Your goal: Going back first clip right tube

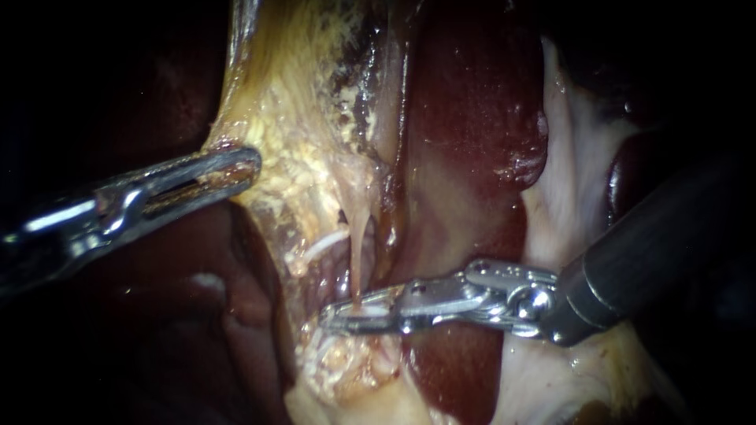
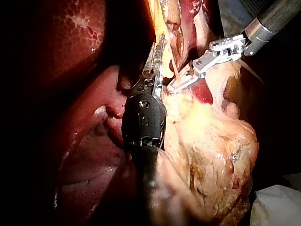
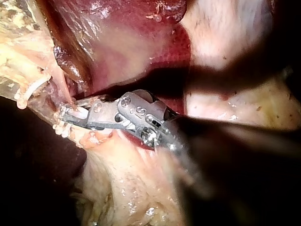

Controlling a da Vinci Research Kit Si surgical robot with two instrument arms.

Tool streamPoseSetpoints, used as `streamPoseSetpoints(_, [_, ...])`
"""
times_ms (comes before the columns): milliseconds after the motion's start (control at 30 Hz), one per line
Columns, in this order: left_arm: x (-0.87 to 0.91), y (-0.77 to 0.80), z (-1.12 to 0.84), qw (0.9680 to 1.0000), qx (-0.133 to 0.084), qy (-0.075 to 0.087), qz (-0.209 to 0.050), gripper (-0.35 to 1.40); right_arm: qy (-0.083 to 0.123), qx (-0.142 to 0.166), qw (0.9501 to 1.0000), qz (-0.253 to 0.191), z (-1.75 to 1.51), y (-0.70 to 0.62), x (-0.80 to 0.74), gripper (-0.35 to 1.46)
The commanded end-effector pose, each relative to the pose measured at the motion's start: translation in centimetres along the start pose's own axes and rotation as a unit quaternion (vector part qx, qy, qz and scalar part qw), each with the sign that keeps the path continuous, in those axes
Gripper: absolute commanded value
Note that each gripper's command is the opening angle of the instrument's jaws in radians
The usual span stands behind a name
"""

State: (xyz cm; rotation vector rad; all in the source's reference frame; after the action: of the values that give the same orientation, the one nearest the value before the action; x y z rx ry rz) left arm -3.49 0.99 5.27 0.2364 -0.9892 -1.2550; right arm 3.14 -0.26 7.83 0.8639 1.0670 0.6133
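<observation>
Right instrument point(image 1: 329, 316): dark shaft enters from the right and crosses the right side of the endoscope view. Its hand reaches across to the foot of the tube point(image 1: 358, 252). Hand slightly apart, a narrow gap showing. It straddles the tube's lower end, one side above and one below. White clip point(image 1: 370, 310) sits in that gap, right where the tube meets the hand. The right wrist view shows the same white bar between the two sides.

The tube is thin, pinkish and upright. It runs from yellow tissue point(image 1: 299, 118) above down into the hand. Another white clip lies just beside it, on the side away from the right shaft. Cannot tell from here whether this is the right tube.

Left instrument point(image 1: 248, 167): enters from the left, farther back and higher. Its hand is clamped on the edge of the yellow tissue, well apart from the tube. The left wrist view shows that hand closed along the tissue's border.

Behind all of this is dark red liver point(image 1: 465, 102), wet and glossy. Whitish tissue point(image 1: 567, 181) lies beyond it, toward the right shaft.
</observation>
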Motion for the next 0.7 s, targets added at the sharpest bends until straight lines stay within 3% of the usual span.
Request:
streamPoseSetpoints(33, [0.0, 0.0, 0.0, 1.0, 0.0, 0.0, 0.0, -0.35, 0.0, 0.0, 1.0, 0.0, -0.01, 0.0, 0.01, -0.35])
streamPoseSetpoints(133, [0.0, 0.0, -0.01, 1.0, 0.0, 0.0, 0.0, -0.35, 0.0, 0.001, 1.0, 0.0, -0.04, -0.01, 0.01, -0.35])
streamPoseSetpoints(233, [0.0, 0.0, -0.01, 1.0, 0.0, 0.0, 0.0, -0.35, 0.0, 0.002, 0.9999, -0.012, -0.08, -0.01, 0.0, 0.26])
streamPoseSetpoints(333, [0.01, 0.0, -0.02, 1.0, 0.0, 0.0, 0.0, -0.35, -0.001, 0.003, 0.9994, -0.033, -0.12, -0.01, -0.02, 0.53])
streamPoseSetpoints(700, [0.01, 0.0, -0.01, 1.0, 0.0, 0.0, 0.0, -0.35, 0.015, -0.02, 0.9893, -0.144, -0.25, -0.01, -0.02, 0.6])
